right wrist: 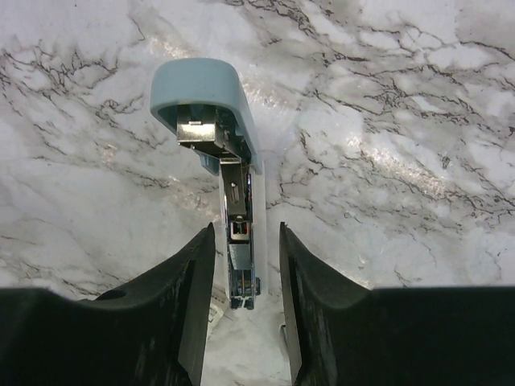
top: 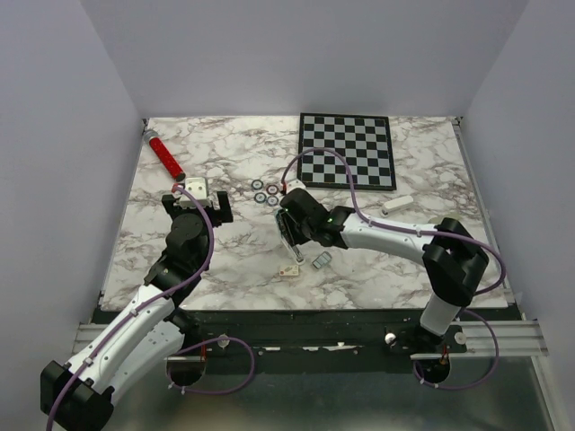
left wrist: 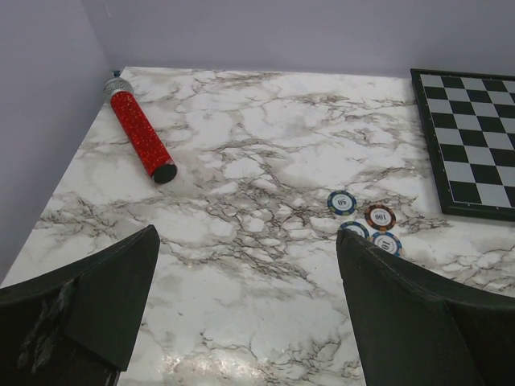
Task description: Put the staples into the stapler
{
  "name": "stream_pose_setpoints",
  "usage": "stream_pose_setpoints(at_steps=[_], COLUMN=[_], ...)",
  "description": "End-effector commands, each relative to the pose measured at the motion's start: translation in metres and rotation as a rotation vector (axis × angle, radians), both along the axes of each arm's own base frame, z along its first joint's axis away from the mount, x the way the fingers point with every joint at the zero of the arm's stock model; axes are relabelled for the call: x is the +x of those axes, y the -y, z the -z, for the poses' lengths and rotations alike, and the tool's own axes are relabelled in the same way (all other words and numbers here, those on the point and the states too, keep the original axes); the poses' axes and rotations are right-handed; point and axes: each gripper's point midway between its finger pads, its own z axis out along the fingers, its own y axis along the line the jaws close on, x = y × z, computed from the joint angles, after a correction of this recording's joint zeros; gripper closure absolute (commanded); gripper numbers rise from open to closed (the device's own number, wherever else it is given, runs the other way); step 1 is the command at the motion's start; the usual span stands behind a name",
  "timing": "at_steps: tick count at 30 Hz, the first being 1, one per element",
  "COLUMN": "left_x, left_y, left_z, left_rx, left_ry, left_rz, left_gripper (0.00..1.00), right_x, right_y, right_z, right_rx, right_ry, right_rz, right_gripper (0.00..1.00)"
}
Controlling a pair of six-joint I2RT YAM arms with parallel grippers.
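Pale walls enclose a marble-patterned table (top: pixel 235 256) with two arms mounted at its near edge.

**Right arm.** The arm reaches inward to the middle of the table. Its right claw (right wrist: pixel 247 232) is narrowed onto the stapler (right wrist: pixel 216 121), one finger on each side of the metal rail. The stapler's light blue top is hinged open and stands beyond the fingertips, so the metal inside is exposed. From above, the stapler shows only as a thin metallic sliver under the claw.

**Staples.** The staples (top: pixel 322 260) lie flat on the table, just beside the right claw on its right and not touching it. A small cream box (top: pixel 289 270) lies near them, to their left and slightly nearer the arm bases.

**Left arm.** The left claw (left wrist: pixel 247 241) is over bare marble with its fingers spread wide and nothing between them.

**Other items.**
- A red glitter tube (top: pixel 165 154) lies near the far left corner.
- Four poker chips (top: pixel 265 191) are clustered between the two claws, on the far side.
- A chessboard (top: pixel 347 150) lies at the far right.
- A white bar (top: pixel 396 205) lies just in front of the chessboard.
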Motion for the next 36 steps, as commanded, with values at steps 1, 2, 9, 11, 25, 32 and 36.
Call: stream_pose_setpoints(at_steps=[1, 2, 9, 11, 25, 32, 36], left_x=[-0.001, -0.001, -0.001, -0.001, 0.000, 0.003, 0.006], left_y=[0.003, 0.003, 0.004, 0.004, 0.006, 0.021, 0.046], left_z=[-0.014, -0.014, -0.014, -0.013, -0.012, -0.004, 0.011], left_rx=[-0.021, -0.021, -0.023, -0.022, -0.019, -0.028, -0.053], left_ry=[0.026, 0.026, 0.026, 0.025, 0.019, -0.015, -0.087], left_rz=[0.015, 0.015, 0.019, 0.021, 0.030, 0.096, 0.204], left_gripper=[0.01, 0.01, 0.01, 0.01, 0.01, 0.01, 0.01], right_x=[0.007, 0.007, 0.000, -0.004, -0.020, -0.024, -0.030], right_y=[0.003, 0.004, 0.011, 0.013, 0.025, 0.020, 0.025], right_z=[0.013, 0.015, 0.036, 0.038, 0.017, -0.018, -0.008], right_rx=[-0.061, -0.067, -0.106, -0.108, -0.069, 0.051, 0.079], right_ry=[-0.005, -0.010, -0.046, -0.057, -0.072, 0.008, 0.032], right_rz=[0.030, 0.031, 0.028, 0.026, 0.018, -0.037, -0.067], right_gripper=[0.55, 0.55, 0.55, 0.55, 0.55, 0.55, 0.49])
